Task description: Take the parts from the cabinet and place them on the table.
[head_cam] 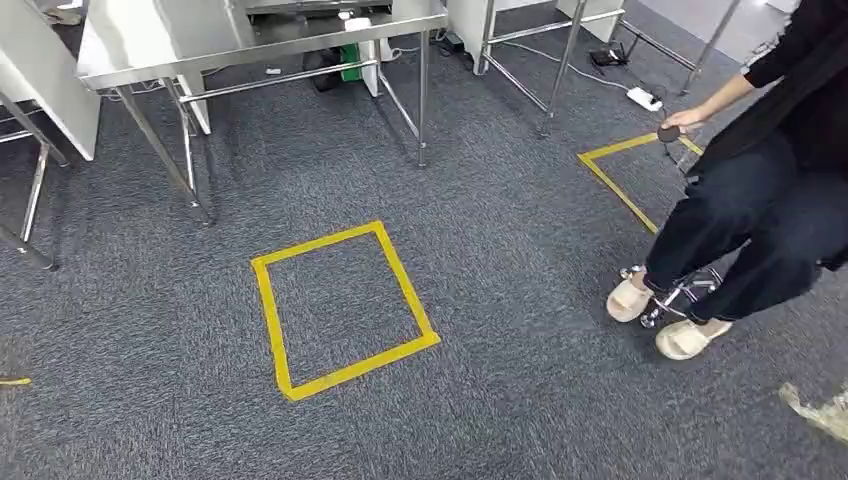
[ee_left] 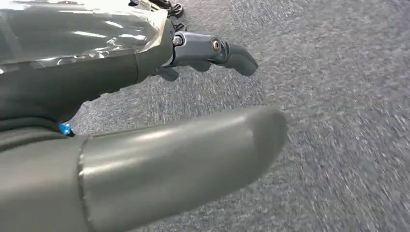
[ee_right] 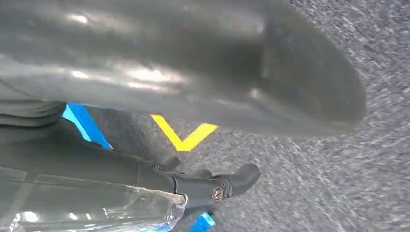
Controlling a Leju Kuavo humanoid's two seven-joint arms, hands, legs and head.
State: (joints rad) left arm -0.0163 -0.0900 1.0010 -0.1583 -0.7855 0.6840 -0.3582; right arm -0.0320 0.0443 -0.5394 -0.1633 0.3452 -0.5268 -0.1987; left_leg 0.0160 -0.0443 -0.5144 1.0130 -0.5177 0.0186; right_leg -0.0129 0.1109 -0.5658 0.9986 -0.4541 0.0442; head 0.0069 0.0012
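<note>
In the head view, a steel counter [head_cam: 250, 40] stands on thin legs at the upper left of the frame, over grey carpet [head_cam: 500, 400]. Lower centre, a square of yellow tape [head_cam: 272, 330] is stuck to the carpet. At the upper right a second outline of yellow tape [head_cam: 610, 180] lies beside a white power strip [head_cam: 644, 98]. At the right edge a person [head_cam: 770, 190] in dark clothes and pale slippers sits on a wheeled chair [head_cam: 680, 292], holding a small dark object.

In the left wrist view, my left hand [ee_left: 212, 50] hangs above the carpet, fingers apart and holding nothing. In the right wrist view, my right hand [ee_right: 217, 186] hangs the same way, fingers loose and empty, with a corner of yellow tape on the carpet beyond it. I cannot tell where the parts or the cabinet are.
</note>
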